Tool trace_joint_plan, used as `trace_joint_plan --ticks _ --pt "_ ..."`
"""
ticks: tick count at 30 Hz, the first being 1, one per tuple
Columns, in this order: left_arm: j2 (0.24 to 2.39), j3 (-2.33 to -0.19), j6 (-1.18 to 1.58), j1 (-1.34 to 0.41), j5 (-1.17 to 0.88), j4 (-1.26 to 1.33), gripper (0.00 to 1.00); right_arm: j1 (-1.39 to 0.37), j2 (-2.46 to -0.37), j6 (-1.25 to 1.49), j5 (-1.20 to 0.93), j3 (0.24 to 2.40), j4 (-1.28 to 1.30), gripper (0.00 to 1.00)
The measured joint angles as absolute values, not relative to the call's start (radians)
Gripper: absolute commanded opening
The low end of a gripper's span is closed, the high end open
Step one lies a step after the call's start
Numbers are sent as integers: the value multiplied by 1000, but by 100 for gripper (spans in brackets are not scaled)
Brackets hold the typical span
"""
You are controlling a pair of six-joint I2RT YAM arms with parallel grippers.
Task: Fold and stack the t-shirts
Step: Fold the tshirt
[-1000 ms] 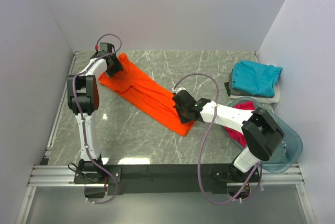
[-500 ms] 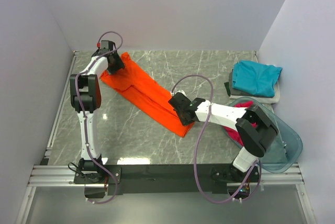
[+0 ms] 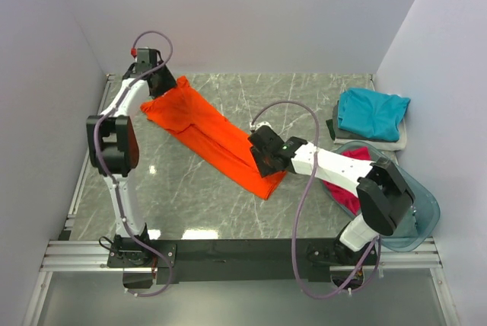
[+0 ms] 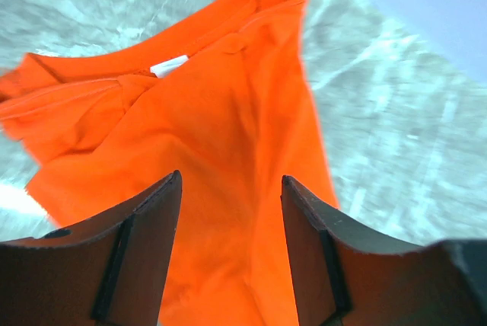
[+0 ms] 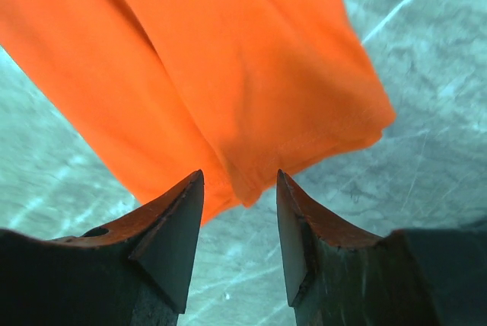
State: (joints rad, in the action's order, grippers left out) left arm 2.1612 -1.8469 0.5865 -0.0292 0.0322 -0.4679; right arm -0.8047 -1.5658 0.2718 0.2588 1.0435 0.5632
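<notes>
right claw [image 5: 240, 176] opened, left claw [image 4: 230, 178] drawn back

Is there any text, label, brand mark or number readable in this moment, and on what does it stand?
None can be read in any view.
White neck label on the orange t-shirt: too small and blurred to read.
Teal t-shirt and plastic tub: no print visible.

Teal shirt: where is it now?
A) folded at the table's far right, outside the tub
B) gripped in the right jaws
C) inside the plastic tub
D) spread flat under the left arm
A: the teal shirt lies folded at the far right, just beyond the tub, not inside it.
</notes>
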Motion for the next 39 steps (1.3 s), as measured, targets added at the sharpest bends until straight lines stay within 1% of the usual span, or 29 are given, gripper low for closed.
trace_joint_plan --ticks 4,8,12,16,20,26,34,39 --pt "2038 -1771 587 -31 38 -441 61 -770 -1566 271 220 1047 517 49" --pt "1983 -1658 587 -31 23 -405 61 -725 -1576 272 184 1047 451 49" --pt "2009 -1562 587 -41 6 -408 61 -688 -1616 276 158 1044 393 49" --pt "2085 -1562 585 -64 -6 -419 61 -678 -1673 294 135 1036 373 47" --pt "2140 -1611 577 -85 -7 -439 61 -681 -1710 320 110 1007 362 46" --pt "2227 -1733 564 -99 -5 -463 61 -712 -1709 365 103 978 349 46" --pt "2312 -1876 548 -130 -2 -503 61 -806 -1650 435 91 907 321 46" --pt "2374 -1978 522 -192 5 -519 62 -867 -1628 469 65 889 334 46"
